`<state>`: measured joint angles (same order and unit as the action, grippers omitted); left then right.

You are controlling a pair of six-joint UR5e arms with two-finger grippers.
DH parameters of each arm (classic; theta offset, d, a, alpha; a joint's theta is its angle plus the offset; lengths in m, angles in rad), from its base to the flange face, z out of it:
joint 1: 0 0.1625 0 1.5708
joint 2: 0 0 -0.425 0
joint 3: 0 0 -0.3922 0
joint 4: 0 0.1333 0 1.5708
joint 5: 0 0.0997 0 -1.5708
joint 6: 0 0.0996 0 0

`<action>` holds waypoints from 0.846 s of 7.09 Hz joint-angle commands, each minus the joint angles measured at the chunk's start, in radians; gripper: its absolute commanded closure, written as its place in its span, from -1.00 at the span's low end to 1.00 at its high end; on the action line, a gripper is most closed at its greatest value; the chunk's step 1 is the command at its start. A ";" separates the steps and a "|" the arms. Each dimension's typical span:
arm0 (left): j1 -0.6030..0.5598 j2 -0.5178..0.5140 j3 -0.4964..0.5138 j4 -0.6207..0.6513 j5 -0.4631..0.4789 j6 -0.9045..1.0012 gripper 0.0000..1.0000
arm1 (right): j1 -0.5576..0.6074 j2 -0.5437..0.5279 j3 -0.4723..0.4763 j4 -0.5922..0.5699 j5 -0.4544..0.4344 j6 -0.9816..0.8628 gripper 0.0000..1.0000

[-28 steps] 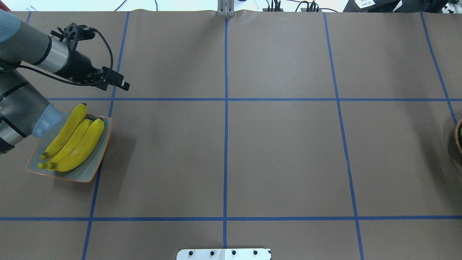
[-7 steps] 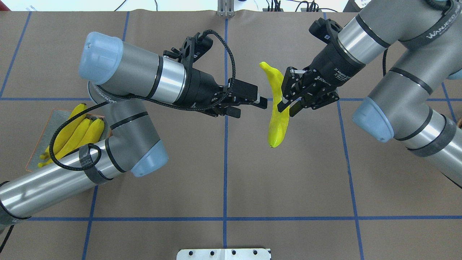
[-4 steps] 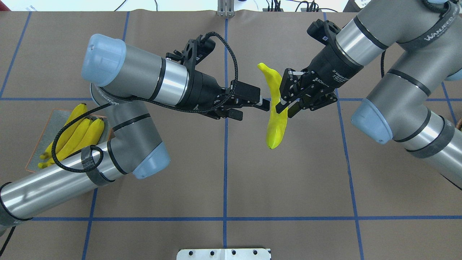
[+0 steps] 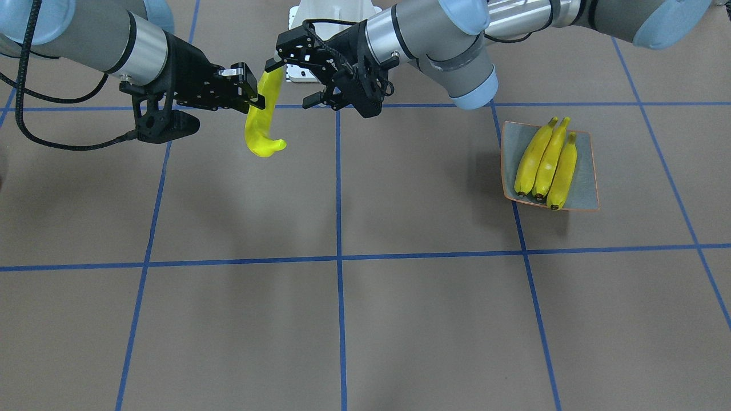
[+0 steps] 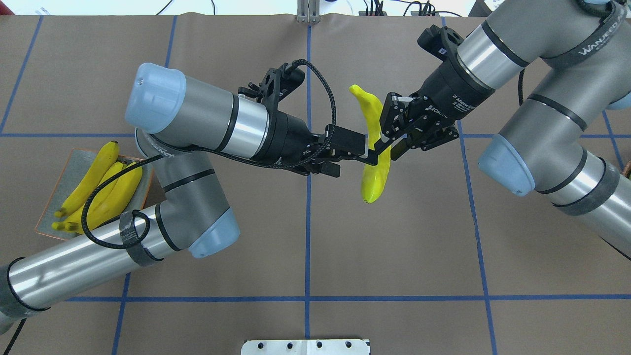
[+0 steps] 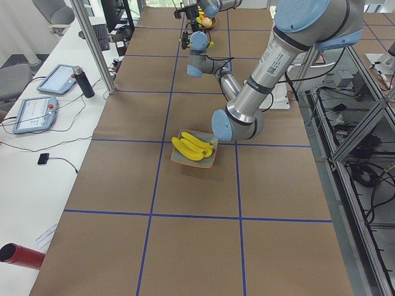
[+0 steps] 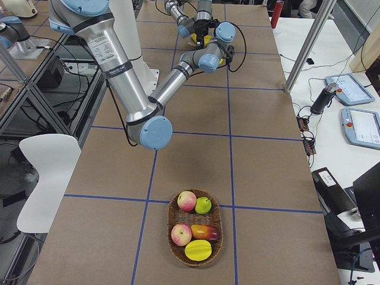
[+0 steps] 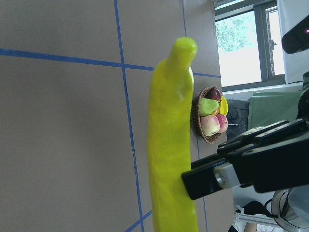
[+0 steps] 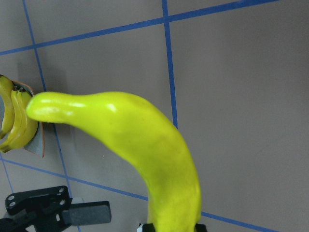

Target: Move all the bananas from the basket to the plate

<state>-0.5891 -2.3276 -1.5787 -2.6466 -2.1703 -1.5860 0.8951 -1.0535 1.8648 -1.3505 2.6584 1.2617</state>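
Holding one banana (image 5: 370, 182) in mid-air just off table (image 5: 305, 236) centre toward 1 o'clock, with the right gripper (image 5: 387, 147) clamped on its middle from 3 o'clock. Meeting it at 9 o'clock with the left gripper (image 5: 367, 153), fingers spread wide; cannot tell whether touching. Keeping three bananas (image 4: 542, 162) side by side on the plate (image 4: 587, 171) at the table's 9 o'clock.

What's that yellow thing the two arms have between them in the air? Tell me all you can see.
A banana: bright greenish-yellow, glossy, gently curved, narrowing to a stem end that points away from the robot. It is held in the air above the table. The right pincer is shut on its midsection; the open left pincer is at its opposite side.
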 commanded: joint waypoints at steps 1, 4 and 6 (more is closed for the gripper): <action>0.021 -0.007 0.003 0.000 0.015 0.000 -1.00 | -0.001 0.000 0.001 0.001 0.000 -0.001 1.00; 0.044 -0.009 0.008 0.002 0.030 0.001 -0.97 | -0.001 0.000 0.001 0.002 0.000 -0.002 1.00; 0.055 -0.012 0.008 0.004 0.052 0.001 -0.79 | -0.001 0.000 0.001 0.004 0.000 -0.002 1.00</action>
<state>-0.5424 -2.3376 -1.5714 -2.6436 -2.1352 -1.5846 0.8943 -1.0530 1.8653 -1.3473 2.6584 1.2595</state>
